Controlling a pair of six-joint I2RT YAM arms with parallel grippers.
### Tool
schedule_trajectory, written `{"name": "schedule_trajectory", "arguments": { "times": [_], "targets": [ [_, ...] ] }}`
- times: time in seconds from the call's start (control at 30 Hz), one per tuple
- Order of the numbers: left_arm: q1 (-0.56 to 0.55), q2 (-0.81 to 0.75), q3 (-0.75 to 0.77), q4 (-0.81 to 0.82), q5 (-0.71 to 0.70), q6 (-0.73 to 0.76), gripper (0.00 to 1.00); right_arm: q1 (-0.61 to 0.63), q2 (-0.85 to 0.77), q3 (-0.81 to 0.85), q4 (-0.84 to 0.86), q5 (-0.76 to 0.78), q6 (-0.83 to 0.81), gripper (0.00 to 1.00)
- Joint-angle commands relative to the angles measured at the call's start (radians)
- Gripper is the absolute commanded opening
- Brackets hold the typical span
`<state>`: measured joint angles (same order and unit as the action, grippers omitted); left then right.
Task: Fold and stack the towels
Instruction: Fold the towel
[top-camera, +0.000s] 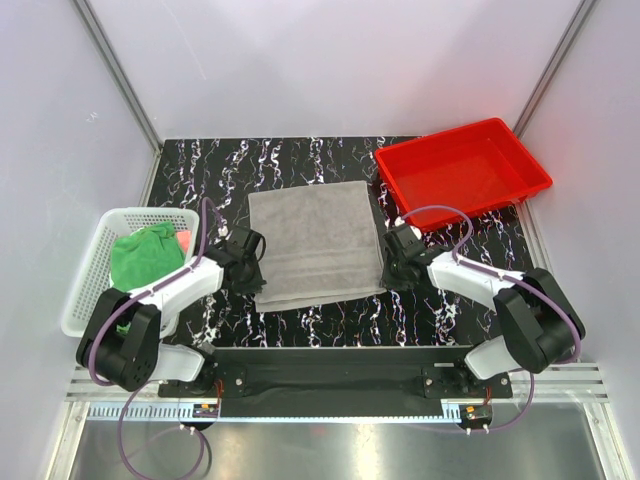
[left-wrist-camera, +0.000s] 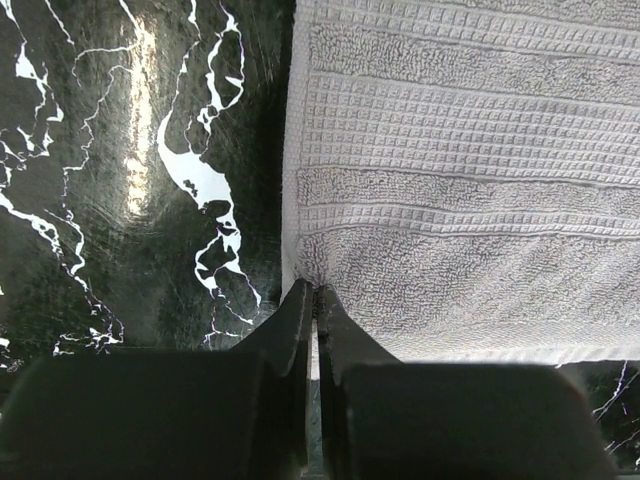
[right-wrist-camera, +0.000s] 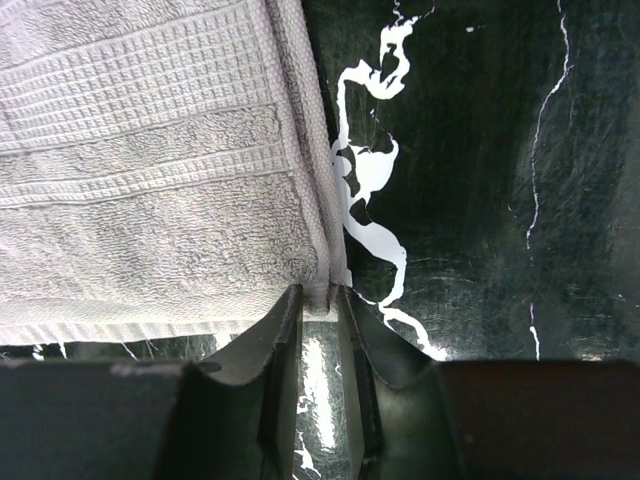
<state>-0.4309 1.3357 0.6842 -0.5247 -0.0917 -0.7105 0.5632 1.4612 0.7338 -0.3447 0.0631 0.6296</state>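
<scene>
Black marble table (top-camera: 330, 325), white walls (top-camera: 330, 60) around.

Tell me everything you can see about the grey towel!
The grey towel is a soft, looped terry cloth with woven checked bands across it. It lies flat, folded over in two layers, on the black marbled table, between the white basket and the red tray. The left tool pinches its near left corner, and the right tool pinches its near right corner.
</scene>
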Motion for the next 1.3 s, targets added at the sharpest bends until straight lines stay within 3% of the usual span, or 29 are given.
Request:
{"name": "schedule_trajectory", "arguments": {
  "times": [0.0,0.03,0.17,0.33,0.93,1.1,1.17,1.27],
  "targets": [
    [-0.003,-0.035,0.035,-0.003,-0.005,0.006,0.0,0.014,0.014,0.032,0.003,0.021,0.001,0.28],
    [-0.005,-0.036,0.041,-0.011,-0.011,0.008,0.12,0.017,0.014,0.033,0.0,0.024,-0.001,0.29],
    [-0.005,-0.066,0.054,-0.069,-0.072,0.009,0.43,0.021,0.002,0.039,-0.014,0.044,-0.002,0.29],
    [-0.005,-0.092,0.058,-0.092,-0.094,0.011,0.49,0.026,-0.002,0.058,-0.027,0.05,-0.008,0.29],
    [-0.003,-0.017,-0.058,0.049,0.017,-0.03,0.43,0.044,-0.021,0.072,-0.034,0.06,-0.01,0.28],
    [-0.005,-0.023,-0.052,0.04,0.004,-0.03,0.3,0.047,-0.018,0.07,-0.034,0.063,-0.008,0.3],
    [-0.005,-0.027,-0.043,0.028,-0.003,-0.029,0.19,0.05,-0.019,0.072,-0.036,0.063,-0.01,0.3],
    [-0.005,-0.041,-0.029,0.012,-0.009,-0.027,0.16,0.052,-0.024,0.076,-0.04,0.067,-0.008,0.3]
  ]
}}
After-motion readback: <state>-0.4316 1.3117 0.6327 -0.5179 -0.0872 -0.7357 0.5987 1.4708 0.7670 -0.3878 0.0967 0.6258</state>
